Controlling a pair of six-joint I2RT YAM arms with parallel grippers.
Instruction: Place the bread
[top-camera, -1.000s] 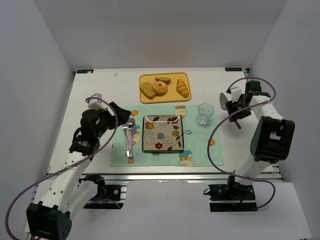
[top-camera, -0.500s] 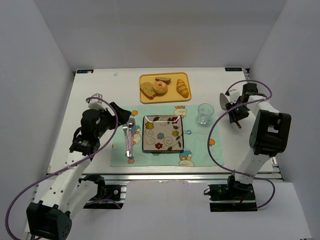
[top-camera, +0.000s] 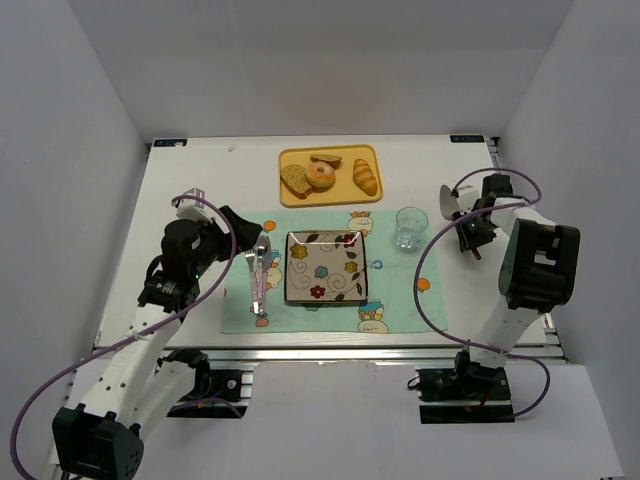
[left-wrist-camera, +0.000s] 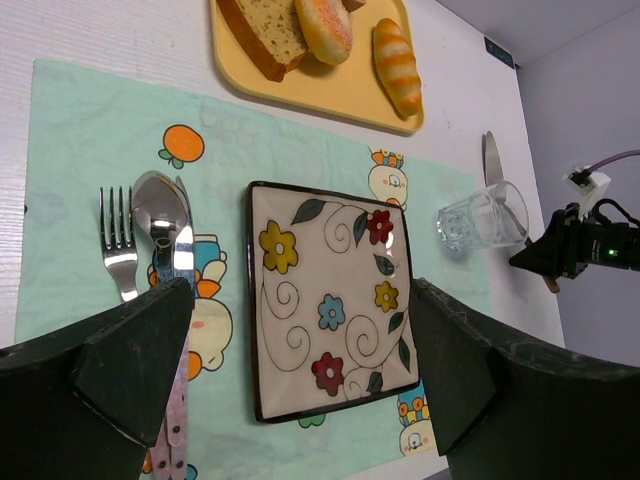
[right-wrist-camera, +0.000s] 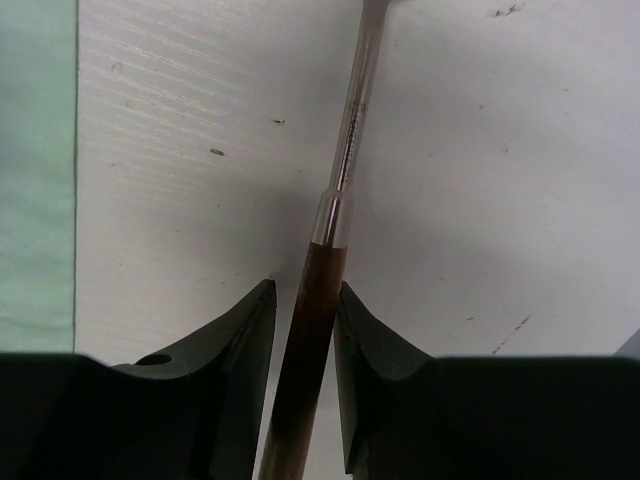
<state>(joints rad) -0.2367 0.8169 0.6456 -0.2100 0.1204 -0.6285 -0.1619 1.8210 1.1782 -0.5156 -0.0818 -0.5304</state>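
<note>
The bread, a small round ring (top-camera: 321, 176) with a pale pink top, lies on the yellow tray (top-camera: 347, 197) at the back of the table; it also shows in the left wrist view (left-wrist-camera: 322, 28). My left gripper (top-camera: 240, 226) is open and empty, held above the mat left of the flowered plate (top-camera: 325, 267); its jaws frame the plate (left-wrist-camera: 330, 300) in its own view. My right gripper (top-camera: 472, 232) is far right, low over the table. Its fingers (right-wrist-camera: 245, 330) straddle the brown handle of a spatula (right-wrist-camera: 352, 130), the right finger touching it and a thin gap on the left.
A toast slice (top-camera: 297, 180) and a croissant (top-camera: 366, 177) share the tray. A fork (left-wrist-camera: 118, 240), a spoon (left-wrist-camera: 150, 200) and a pink-handled utensil lie left of the plate on the green mat (top-camera: 240, 300). A glass (top-camera: 409, 228) stands right of the plate, next to the spatula's head (top-camera: 446, 200).
My right gripper has moved nearer and down onto the spatula handle. The left arm and the bread have not moved.
</note>
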